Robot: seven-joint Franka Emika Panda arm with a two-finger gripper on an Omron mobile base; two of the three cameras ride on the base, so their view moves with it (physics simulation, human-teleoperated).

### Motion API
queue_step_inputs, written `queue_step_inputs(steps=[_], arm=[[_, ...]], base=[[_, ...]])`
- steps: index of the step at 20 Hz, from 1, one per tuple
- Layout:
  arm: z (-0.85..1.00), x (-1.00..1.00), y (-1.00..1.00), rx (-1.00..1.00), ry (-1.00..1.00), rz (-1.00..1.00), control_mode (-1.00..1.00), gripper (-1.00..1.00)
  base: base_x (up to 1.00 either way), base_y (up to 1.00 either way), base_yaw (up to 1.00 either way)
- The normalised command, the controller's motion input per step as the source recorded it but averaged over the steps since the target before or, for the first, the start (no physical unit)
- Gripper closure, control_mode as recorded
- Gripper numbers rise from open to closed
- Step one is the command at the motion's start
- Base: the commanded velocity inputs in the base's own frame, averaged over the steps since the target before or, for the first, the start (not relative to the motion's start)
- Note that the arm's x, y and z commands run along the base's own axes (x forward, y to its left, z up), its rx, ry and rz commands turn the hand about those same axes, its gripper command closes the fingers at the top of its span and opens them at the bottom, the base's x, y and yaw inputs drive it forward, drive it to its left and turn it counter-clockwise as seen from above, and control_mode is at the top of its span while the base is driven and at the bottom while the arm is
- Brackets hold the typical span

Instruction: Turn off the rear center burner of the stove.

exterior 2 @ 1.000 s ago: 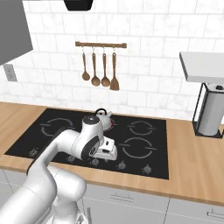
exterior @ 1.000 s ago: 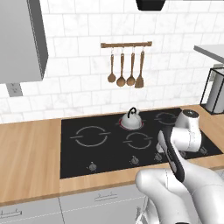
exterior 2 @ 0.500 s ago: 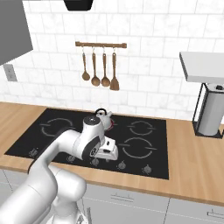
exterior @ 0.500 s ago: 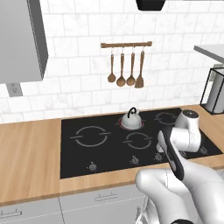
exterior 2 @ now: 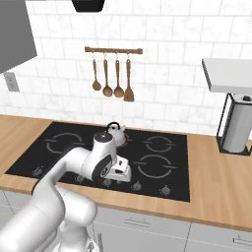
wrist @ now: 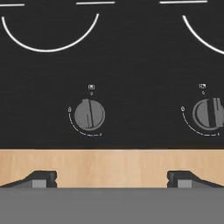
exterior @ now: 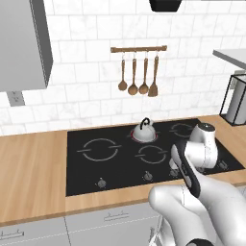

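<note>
The stove (exterior: 81, 173) is a wide black glass cooktop set into a wooden counter. A small silver kettle (exterior: 144, 130) stands on the rear center burner (exterior: 132, 137), whose thin red rim shows around the kettle's base and again in the right base view (exterior 2: 126, 141). My gripper (exterior 2: 120, 172) hangs low over the stove's front knob row, right of centre. In the hand view the gripper (wrist: 111, 179) is open and holds nothing, its fingertips (wrist: 43, 178) wide apart above the wooden edge. A grey knob (wrist: 89, 114) lies straight ahead between them. A second knob (wrist: 209, 113) sits to its right.
Wooden utensils (exterior: 137, 79) hang from a rail on the tiled wall behind the stove. A paper towel holder (exterior 2: 237, 125) stands on the counter (exterior 2: 221, 182) at the right, under a shelf. A grey wall cabinet (exterior: 21, 43) hangs at the upper left.
</note>
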Motion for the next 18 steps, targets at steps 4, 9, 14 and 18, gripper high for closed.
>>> queue_step_inputs(steps=[4,9,14,18], arm=[[-0.10,0.01,0.32,0.00,0.00,0.00,-1.00,-1.00],[-0.26,0.00,0.34,0.00,0.00,0.00,-1.00,-1.00],[-0.34,0.00,0.05,0.00,0.00,0.00,-1.00,-1.00],[-0.42,0.00,0.00,0.00,-0.04,0.00,-1.00,-1.00]], base=[[0.00,0.00,0.00],[0.00,0.00,0.00],[0.00,0.00,0.00],[0.00,0.00,0.00]])
